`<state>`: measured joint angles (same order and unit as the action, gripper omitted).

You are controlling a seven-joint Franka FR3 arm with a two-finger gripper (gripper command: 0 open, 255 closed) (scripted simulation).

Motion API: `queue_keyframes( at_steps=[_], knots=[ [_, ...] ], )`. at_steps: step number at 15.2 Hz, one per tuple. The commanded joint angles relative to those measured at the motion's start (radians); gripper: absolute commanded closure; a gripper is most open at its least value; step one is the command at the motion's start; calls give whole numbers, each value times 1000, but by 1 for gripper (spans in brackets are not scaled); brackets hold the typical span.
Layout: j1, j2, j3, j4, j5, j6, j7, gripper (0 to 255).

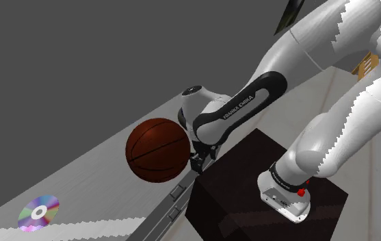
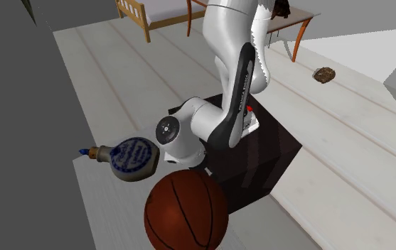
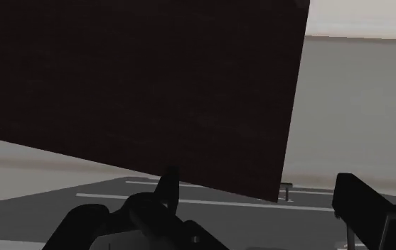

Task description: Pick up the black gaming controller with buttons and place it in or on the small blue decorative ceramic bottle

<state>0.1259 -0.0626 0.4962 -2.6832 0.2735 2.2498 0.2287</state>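
So, arm (image 1: 240,109), shoulder view: folded steeply down, so that the gripper (image 1: 198,163) is set low between the ball (image 1: 158,150) and the stand (image 1: 250,185), just beside both.
Disc (image 1: 38,212), shoulder view: laid flat on the grey top (image 1: 93,185), well apart from the gripper; judged no part of the task.
Bottle (image 2: 129,158), second exterior view: laid on its side just beside the ball and the arm's wrist, neck turned away from the stand; only its flank is judged to be offered for a landing.
Fingers (image 3: 360,206), wrist view: held apart, nothing clasped; the stand's dark face is seen close ahead.
Controller, wrist view: not made out for certain; a black shape (image 3: 89,224) beside one finger may be it, in which case a reach is judged to be under way.
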Motion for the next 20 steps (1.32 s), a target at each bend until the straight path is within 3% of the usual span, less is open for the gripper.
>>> queue_keyframes(
  at_steps=[1,7,15,20],
  knots=[
    [0,-1,0,1,0,22,-3,0],
    [20,141,31,242,-405,-83,-76,0],
    [26,211,16,210,-485,6,-45,0],
    [30,216,10,206,-489,14,-42,0]
  ],
)
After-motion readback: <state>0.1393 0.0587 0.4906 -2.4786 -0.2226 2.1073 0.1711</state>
